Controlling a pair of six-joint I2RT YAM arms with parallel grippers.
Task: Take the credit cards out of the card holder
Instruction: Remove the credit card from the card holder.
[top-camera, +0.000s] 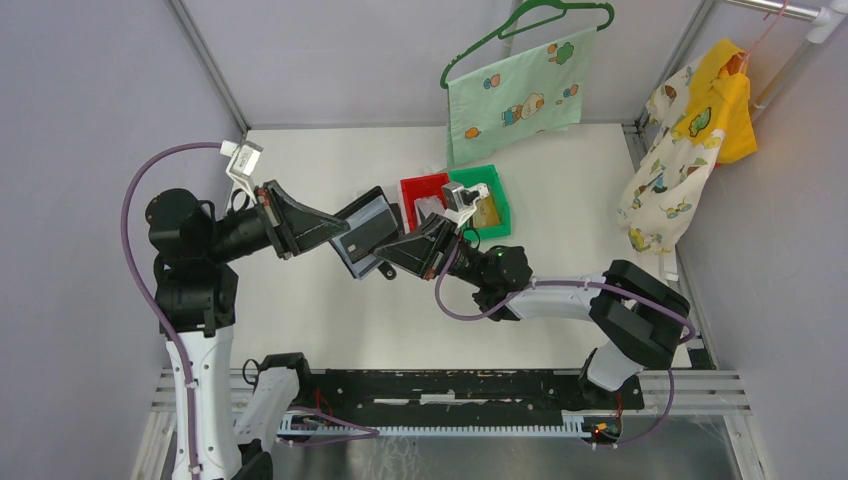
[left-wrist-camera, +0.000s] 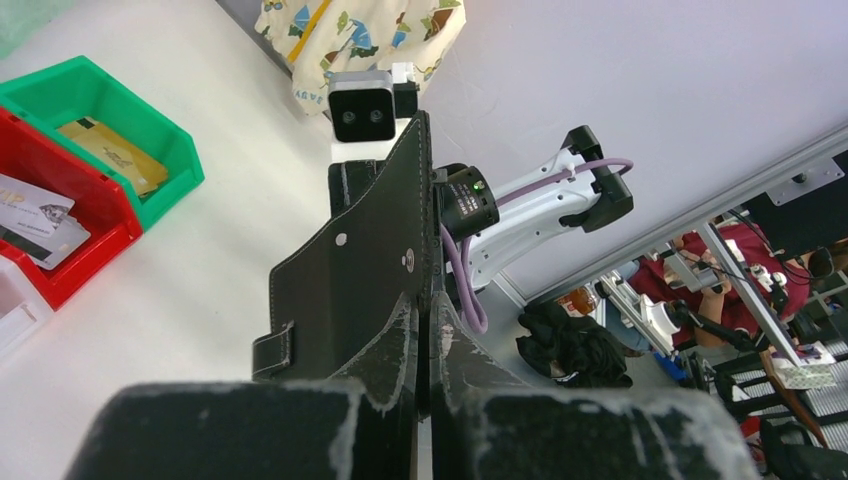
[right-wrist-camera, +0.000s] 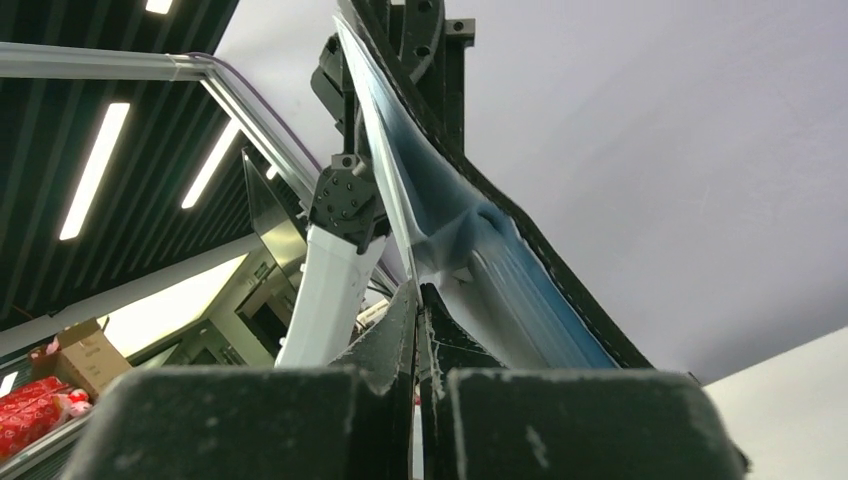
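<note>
Overhead, left fingers and right fingers tight on card holder — snap stud clearest at left wrist.

From above, the right end effector covers a corner of the holder, and its camera covers part of the red bin. In the left wrist view, most print on the cards is too small to read.
</note>
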